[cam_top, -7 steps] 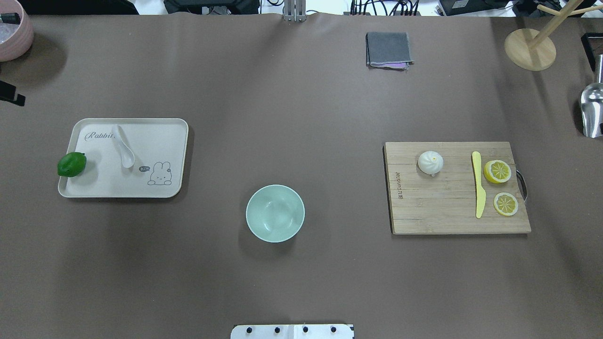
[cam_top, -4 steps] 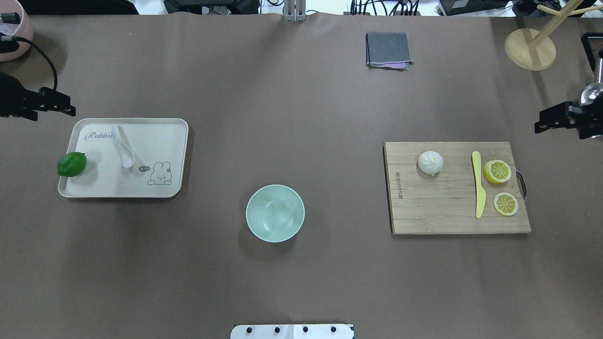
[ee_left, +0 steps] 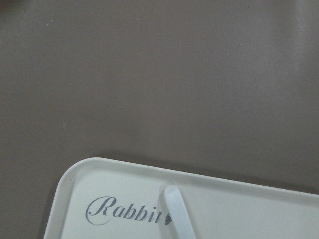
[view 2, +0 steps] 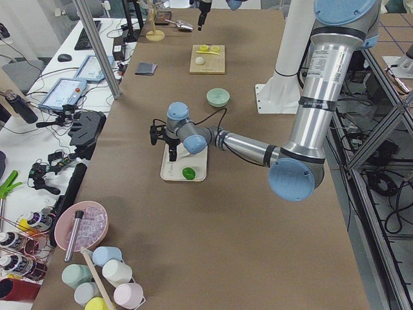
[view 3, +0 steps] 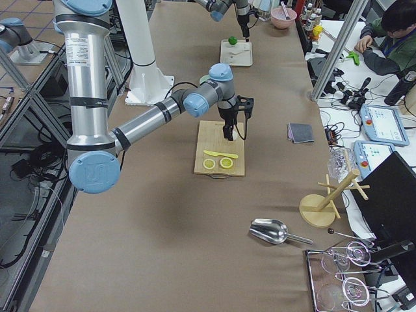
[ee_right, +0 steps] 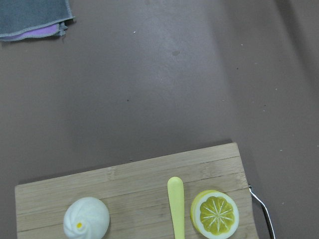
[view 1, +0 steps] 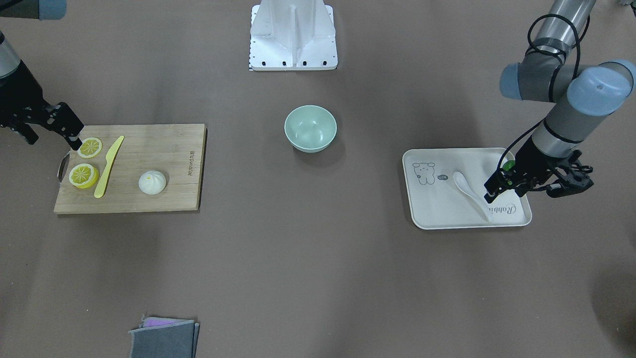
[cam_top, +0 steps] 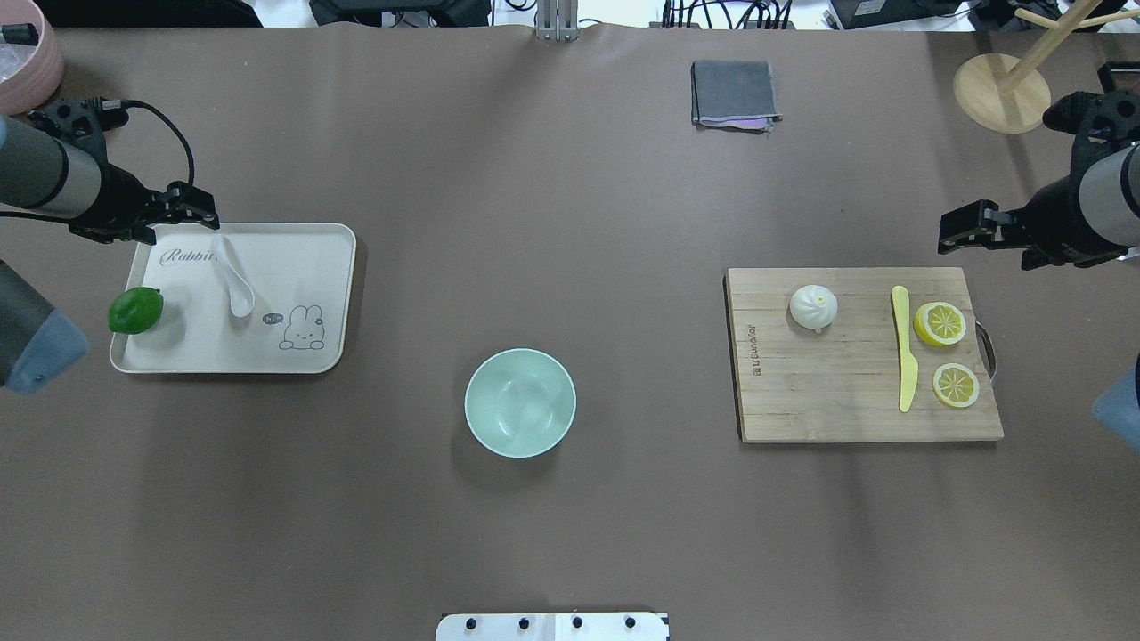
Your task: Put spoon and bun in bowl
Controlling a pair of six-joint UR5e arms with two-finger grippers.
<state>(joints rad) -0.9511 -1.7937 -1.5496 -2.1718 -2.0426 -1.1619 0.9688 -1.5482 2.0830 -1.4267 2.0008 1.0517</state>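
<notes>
The white spoon (cam_top: pixel 233 280) lies on the cream tray (cam_top: pixel 294 258) at the left, and its handle tip shows in the left wrist view (ee_left: pixel 174 209). The white bun (cam_top: pixel 813 307) sits on the wooden cutting board (cam_top: pixel 828 392) at the right and also shows in the right wrist view (ee_right: pixel 86 219). The mint-green bowl (cam_top: pixel 520 403) stands empty between them, nearer the robot. My left gripper (cam_top: pixel 174 223) hovers open over the tray's far left corner, just beyond the spoon's handle. My right gripper (cam_top: pixel 993 245) hovers open over the board's far right corner, well right of the bun.
A green lime (cam_top: pixel 135 311) rests on the tray's left rim. A yellow knife (cam_top: pixel 905 347) and two lemon slices (cam_top: pixel 940 323) lie on the board. A grey cloth (cam_top: pixel 734 93), a wooden stand (cam_top: pixel 1002 93) and a pink bowl (cam_top: pixel 22 53) sit at the far edge.
Both arms have come in from the table's sides: the left gripper to the tray's far left corner, the right gripper to the board's far right corner. The objects have not moved.
</notes>
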